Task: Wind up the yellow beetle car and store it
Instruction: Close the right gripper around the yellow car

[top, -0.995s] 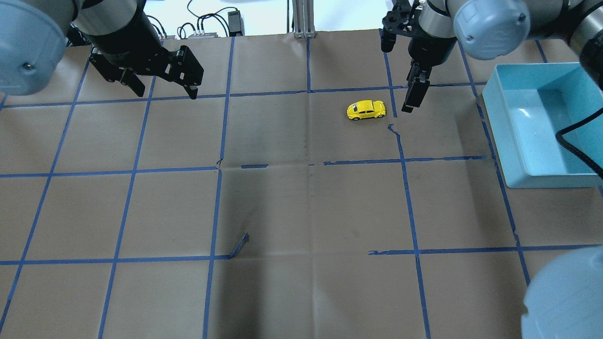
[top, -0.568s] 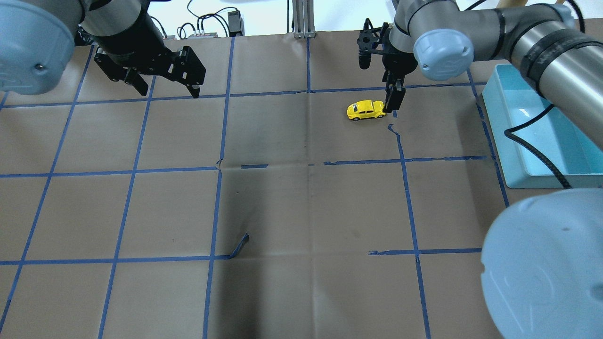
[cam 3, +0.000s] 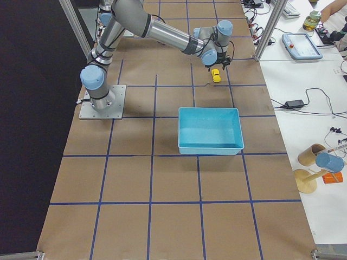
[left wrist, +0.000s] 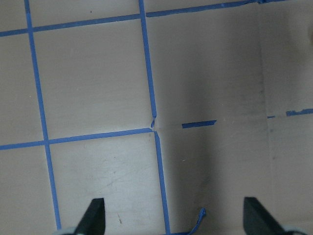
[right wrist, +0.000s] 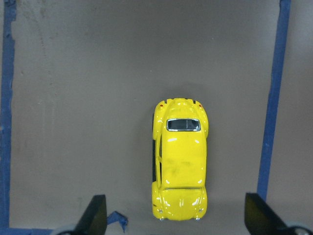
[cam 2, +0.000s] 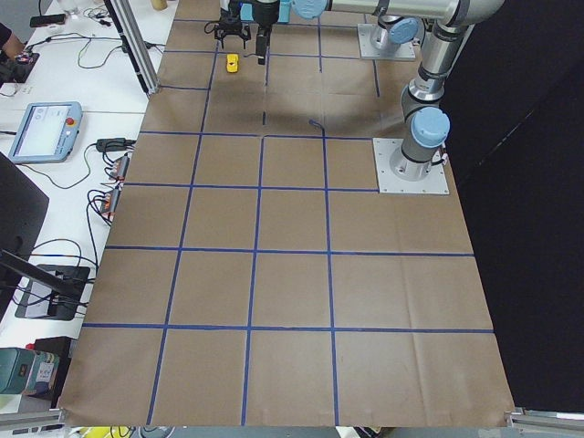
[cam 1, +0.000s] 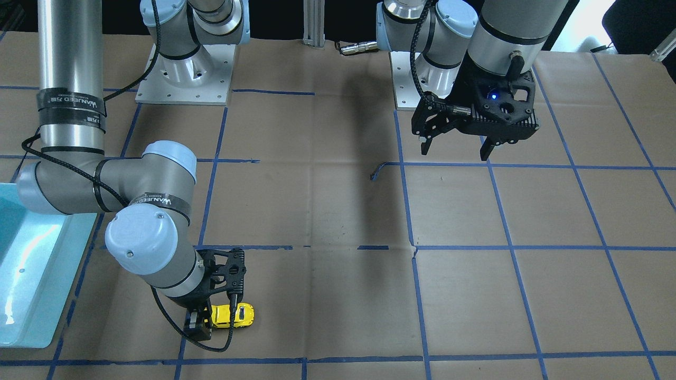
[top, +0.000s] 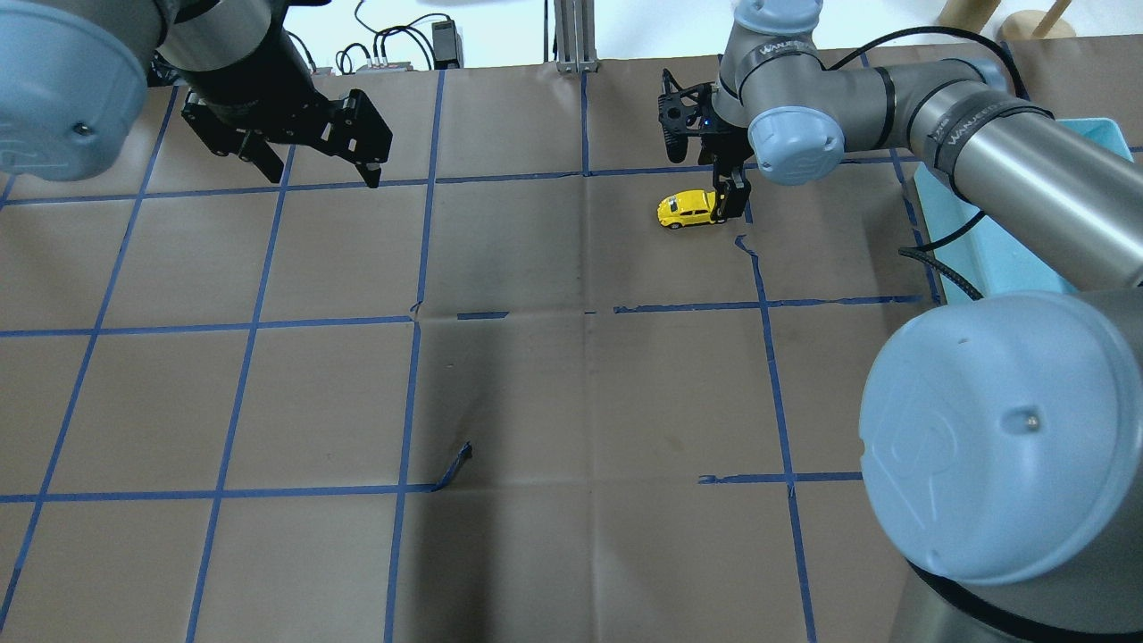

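The yellow beetle car (top: 686, 210) stands on its wheels on the brown paper at the far right-centre. It also shows in the front-facing view (cam 1: 236, 315) and in the right wrist view (right wrist: 179, 166). My right gripper (top: 728, 198) is low at the car's end nearest the bin. It is open, and in the right wrist view (right wrist: 176, 218) one finger stands on each side of that end, clear of the body. My left gripper (top: 317, 174) hangs open and empty above the far left of the table, and shows so in the front-facing view (cam 1: 454, 153).
A light-blue bin (cam 3: 210, 147) stands empty to the right of the car, partly hidden by my right arm in the overhead view (top: 1094, 134). Blue tape lines grid the paper, and a loose tape curl (top: 455, 466) lies in the near middle.
My right gripper has moved left and down from beside the car to its right end. The car and the left gripper have stayed in place.
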You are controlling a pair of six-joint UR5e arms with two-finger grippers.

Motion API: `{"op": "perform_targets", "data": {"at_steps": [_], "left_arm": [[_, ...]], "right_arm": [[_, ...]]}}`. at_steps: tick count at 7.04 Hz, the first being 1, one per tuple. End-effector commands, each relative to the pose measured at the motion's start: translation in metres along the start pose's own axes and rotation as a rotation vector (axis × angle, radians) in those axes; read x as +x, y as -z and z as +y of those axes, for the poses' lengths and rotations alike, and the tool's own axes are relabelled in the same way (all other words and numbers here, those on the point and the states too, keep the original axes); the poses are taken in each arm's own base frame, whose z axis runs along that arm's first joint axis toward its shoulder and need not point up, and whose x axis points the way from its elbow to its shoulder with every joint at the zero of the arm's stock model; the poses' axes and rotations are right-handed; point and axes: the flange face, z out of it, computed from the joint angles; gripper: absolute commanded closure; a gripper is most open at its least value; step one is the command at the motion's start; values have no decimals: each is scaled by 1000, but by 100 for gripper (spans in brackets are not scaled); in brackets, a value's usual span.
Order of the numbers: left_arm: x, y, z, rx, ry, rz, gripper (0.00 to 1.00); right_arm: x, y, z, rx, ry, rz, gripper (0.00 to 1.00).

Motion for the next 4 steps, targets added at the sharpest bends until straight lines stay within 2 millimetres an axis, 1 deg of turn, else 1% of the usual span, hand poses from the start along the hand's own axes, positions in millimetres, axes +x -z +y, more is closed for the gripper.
{"op": "perform_targets", "data": {"at_steps": [1, 2, 3, 4], "left_arm": [[0, -3, -2, -4, -1, 2, 1], [0, -3, 1, -1, -1, 2, 1], [0, -4, -1, 2, -1, 2, 1], [0, -5, -1, 0, -1, 3, 1]], "right_arm": [[1, -19, -1, 4, -4, -17, 2], [2, -27, 0, 4, -10, -26, 2], [9, -24, -1, 4, -11, -14, 2], [18, -30, -3, 4, -8, -10, 2]]}}
